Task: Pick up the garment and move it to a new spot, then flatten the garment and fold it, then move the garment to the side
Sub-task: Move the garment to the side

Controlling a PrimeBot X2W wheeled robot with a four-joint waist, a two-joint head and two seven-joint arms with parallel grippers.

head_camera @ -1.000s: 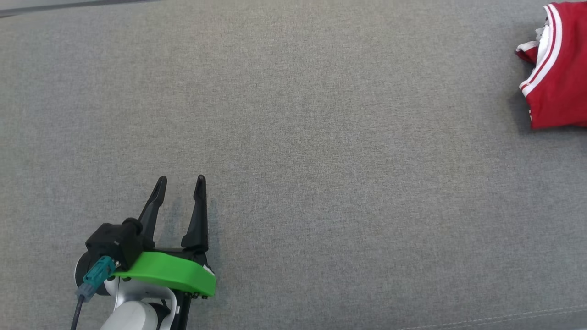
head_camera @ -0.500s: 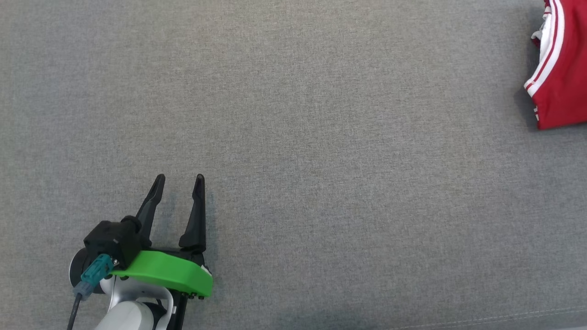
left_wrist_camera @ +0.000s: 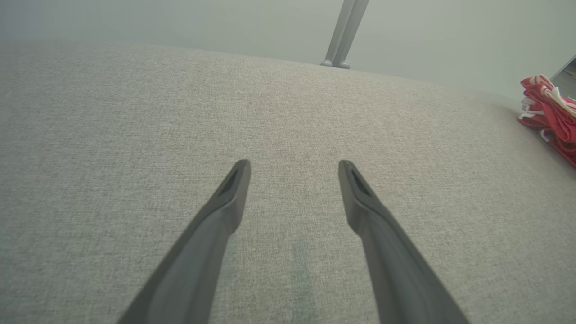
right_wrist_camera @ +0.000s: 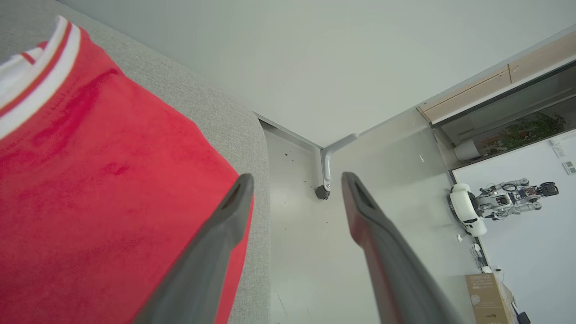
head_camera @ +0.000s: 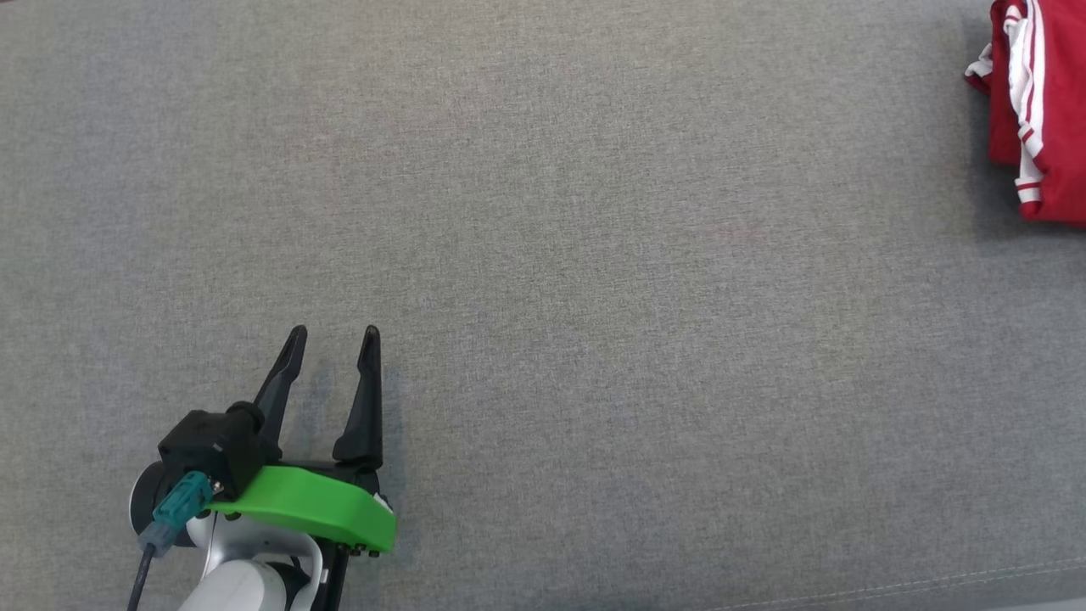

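The garment (head_camera: 1048, 110) is red with white stripes and lies bunched at the far right of the grey cushion (head_camera: 594, 255). It also appears as a small red heap (left_wrist_camera: 546, 105) at the right edge of the left wrist view. My left gripper (head_camera: 333, 333) rests open and empty at the lower left, far from the garment, with its fingers spread over bare fabric (left_wrist_camera: 293, 164). My right gripper (right_wrist_camera: 297, 177) stands open at the cushion's right edge. Nothing is between its fingers, and the garment (right_wrist_camera: 90, 180) spreads under and beside the left finger.
A stitched seam (head_camera: 891, 585) marks the cushion's near edge. Past its right edge (right_wrist_camera: 258, 180) is pale floor with a metal leg on a caster (right_wrist_camera: 321, 191). Farther off are another robot (right_wrist_camera: 495, 202) and a cardboard box (right_wrist_camera: 488, 297).
The visible part of the garment has shifted right and up in the head view, and its folds now lie differently. My left gripper has stayed put.
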